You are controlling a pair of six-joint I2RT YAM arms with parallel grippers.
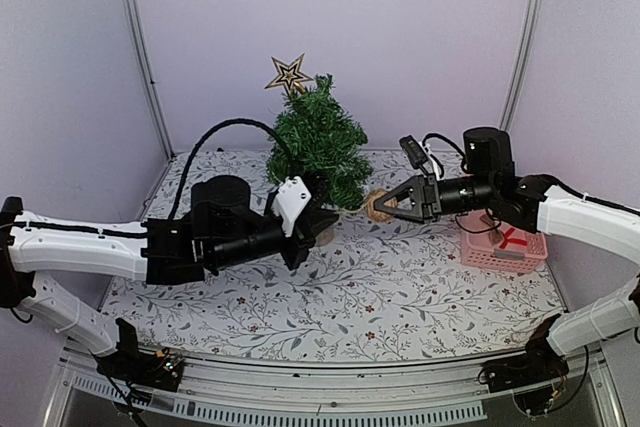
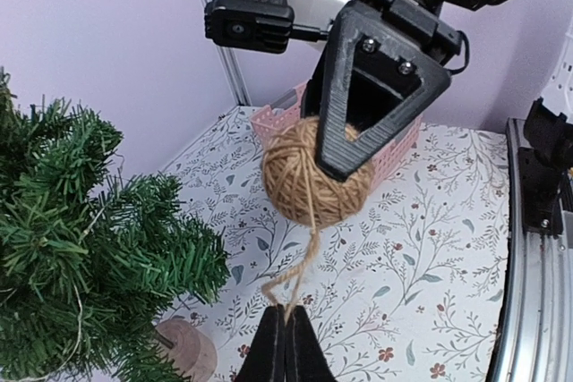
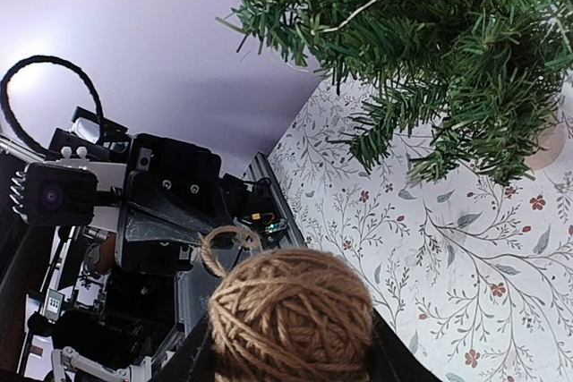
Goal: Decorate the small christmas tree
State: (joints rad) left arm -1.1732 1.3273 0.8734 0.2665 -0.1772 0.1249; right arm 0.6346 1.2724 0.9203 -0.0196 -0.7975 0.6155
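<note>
- Small christmas tree [image 1: 320, 142] — dark green, bushy, on a light wooden disc — stands back-centre on the floral tabletop [image 1: 400, 287]. It looks light and tippy with springy branches, so I'd steady it low at the trunk.
- Left claw [image 2: 286, 339] is pinched tight on the loose strand of the tan jute twine ball [image 2: 304, 172]. Right claw [image 1: 388, 205], half spread, grips the ball itself.
- There is open room in front — the pink plastic basket [image 1: 500, 247] crowds the right.

Bright, even light; sharp focus

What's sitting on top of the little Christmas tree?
A gold star sits at the top of the small christmas tree, left of its tip. Needles hide how it is fastened.
</note>
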